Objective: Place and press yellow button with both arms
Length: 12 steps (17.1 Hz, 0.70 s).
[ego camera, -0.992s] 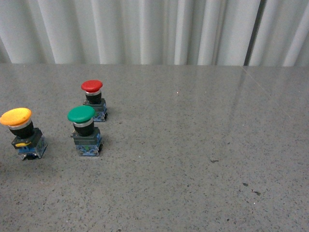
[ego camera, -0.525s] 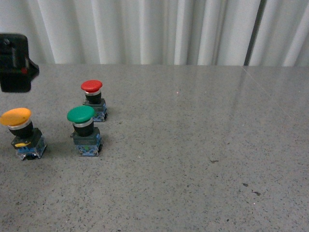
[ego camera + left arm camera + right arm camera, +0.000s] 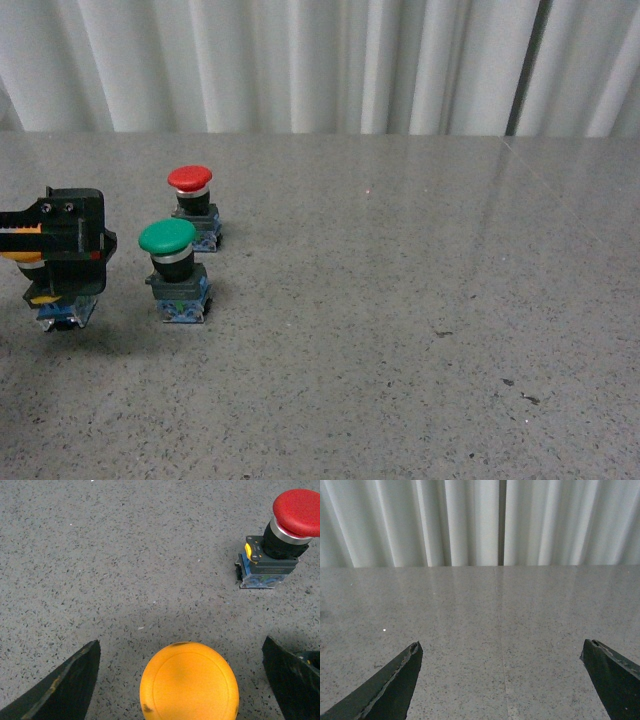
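The yellow button (image 3: 58,304) stands at the table's far left; my left arm's black housing hides most of its cap in the front view. My left gripper (image 3: 66,250) is lowered over it and open. In the left wrist view the yellow cap (image 3: 189,684) sits between the two spread fingers (image 3: 65,690), with a clear gap on both sides and no contact. My right gripper (image 3: 501,647) is open and empty over bare table. It does not show in the front view.
A green-capped button (image 3: 170,262) stands just right of the yellow one. A red-capped button (image 3: 192,200) stands behind it and also shows in the left wrist view (image 3: 285,535). The grey speckled table (image 3: 420,300) ends at a white curtain (image 3: 330,60).
My left arm came into the front view from the upper left and dropped down over the yellow button. The buttons have not moved.
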Each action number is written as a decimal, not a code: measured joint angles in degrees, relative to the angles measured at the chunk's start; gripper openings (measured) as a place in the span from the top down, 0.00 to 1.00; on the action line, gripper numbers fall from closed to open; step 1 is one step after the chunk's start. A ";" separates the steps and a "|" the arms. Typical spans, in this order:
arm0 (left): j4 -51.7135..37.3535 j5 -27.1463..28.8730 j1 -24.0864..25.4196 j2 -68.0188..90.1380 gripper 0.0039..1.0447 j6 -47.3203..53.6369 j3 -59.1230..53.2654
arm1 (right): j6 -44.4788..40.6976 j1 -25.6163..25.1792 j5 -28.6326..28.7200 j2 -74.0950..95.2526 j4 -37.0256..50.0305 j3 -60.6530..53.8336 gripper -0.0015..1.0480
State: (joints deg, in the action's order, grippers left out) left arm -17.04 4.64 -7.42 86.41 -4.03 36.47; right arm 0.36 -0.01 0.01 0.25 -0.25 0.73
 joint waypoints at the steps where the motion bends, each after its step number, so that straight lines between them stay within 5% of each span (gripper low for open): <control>1: 0.04 -0.02 0.00 0.00 0.18 -0.04 -0.09 | 0.00 0.00 0.00 0.00 0.00 0.00 0.06; 6: 1.88 0.77 0.00 -2.40 0.61 1.25 -0.44 | 0.00 0.00 0.00 0.00 0.00 0.00 0.06; 12: 8.55 4.57 -6.36 -16.28 0.67 4.07 6.19 | 0.00 0.00 0.02 0.00 0.00 0.00 0.06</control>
State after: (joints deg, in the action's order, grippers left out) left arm -8.49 9.21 -13.78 70.13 0.03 42.65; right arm 0.36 -0.01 0.03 0.25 -0.25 0.73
